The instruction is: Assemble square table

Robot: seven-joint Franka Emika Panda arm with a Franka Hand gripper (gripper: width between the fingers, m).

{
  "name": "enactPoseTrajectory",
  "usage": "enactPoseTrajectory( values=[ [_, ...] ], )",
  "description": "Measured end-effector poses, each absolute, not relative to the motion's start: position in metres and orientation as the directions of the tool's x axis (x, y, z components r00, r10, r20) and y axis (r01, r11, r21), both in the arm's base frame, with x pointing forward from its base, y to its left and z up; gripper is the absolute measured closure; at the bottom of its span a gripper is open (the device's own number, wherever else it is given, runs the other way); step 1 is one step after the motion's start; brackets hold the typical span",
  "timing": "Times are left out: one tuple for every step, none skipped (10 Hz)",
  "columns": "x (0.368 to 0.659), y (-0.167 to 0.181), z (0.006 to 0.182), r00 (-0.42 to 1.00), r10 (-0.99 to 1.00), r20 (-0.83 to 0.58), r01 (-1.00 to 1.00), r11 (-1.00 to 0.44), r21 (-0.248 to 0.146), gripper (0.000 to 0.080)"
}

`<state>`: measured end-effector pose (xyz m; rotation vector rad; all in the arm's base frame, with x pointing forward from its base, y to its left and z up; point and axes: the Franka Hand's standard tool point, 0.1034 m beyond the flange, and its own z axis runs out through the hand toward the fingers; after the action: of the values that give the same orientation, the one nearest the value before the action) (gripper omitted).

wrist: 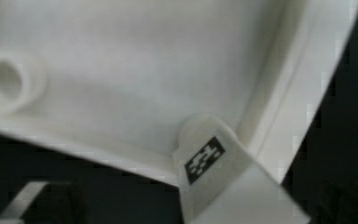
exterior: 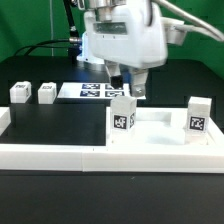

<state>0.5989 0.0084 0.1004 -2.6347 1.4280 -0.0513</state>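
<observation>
Two legs [exterior: 196, 116] stand on the square top [exterior: 160, 128] at the near side; gripper [exterior: 127, 90] hangs wide open, empty, over the leg [exterior: 122, 116] on the exterior view's left; descending off-centre could probably knock it crooked.

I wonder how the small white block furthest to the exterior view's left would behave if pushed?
The block looks like rigid plastic, so it probably won't flex. Being small, it is likely light and would slide easily on the dark surface. Its flat faces suggest no rolling, though it might tip.
</observation>
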Motion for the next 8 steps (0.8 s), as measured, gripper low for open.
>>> enactPoseTrajectory(
  values=[
    [0.600, 0.011, 0.105, 0.692, -0.722, 0.008, -0.713, -0.684, -0.153, 0.0150],
    [0.597, 0.012, 0.106, 0.820, -0.571, 0.050, -0.559, -0.816, -0.147, 0.0150],
    [0.591, 0.011, 0.100, 0.873, -0.480, 0.082, -0.468, -0.873, -0.135, 0.0150],
    [0.587, -0.006, 0.097, 0.883, -0.452, 0.128, -0.430, -0.888, -0.166, 0.0150],
    [0.586, -0.012, 0.096, 0.903, -0.408, 0.131, -0.390, -0.909, -0.147, 0.0150],
    [0.586, -0.011, 0.096, 0.927, -0.348, 0.140, -0.332, -0.934, -0.130, 0.0150],
    [0.585, -0.014, 0.096, 0.949, -0.278, 0.150, -0.262, -0.958, -0.115, 0.0150],
    [0.584, -0.016, 0.094, 0.964, -0.217, 0.152, -0.203, -0.974, -0.103, 0.0150]
  ],
)
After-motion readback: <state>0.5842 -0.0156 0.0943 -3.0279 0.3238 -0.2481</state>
